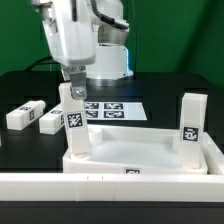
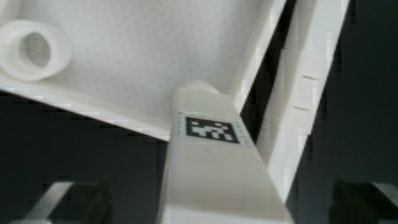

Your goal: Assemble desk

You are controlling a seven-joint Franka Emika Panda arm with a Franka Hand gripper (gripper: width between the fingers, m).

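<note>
The desk panel [image 1: 140, 152] lay flat on the counter [image 1: 170, 85], on the camera's side of the marker board [image 1: 112, 110]. Its rimmed face was turned up and its long axis ran across the exterior view from left to right. Inside its rim we found two legs, the first leaning and the second upright with its long axis vertical. The first leg [image 1: 75, 128] stood at the corner toward the exterior view's left of the marker board. The second leg [image 1: 192, 120] stood at the corner toward that view's right. Each showed a square tag [image 2: 212, 129]. In the wrist view a round socket [image 2: 31, 50] showed in the panel beyond the first leg.

The pincer [image 1: 72, 88] stood over the first leg with its jaws open. Its fingers [image 2: 63, 200] flanked the leg's upper end, and we saw dark gaps on both sides, so nothing was gripped. Two loose legs [image 1: 25, 115] lay on their sides on the counter, outside the panel, to the exterior view's left of the marker board.
</note>
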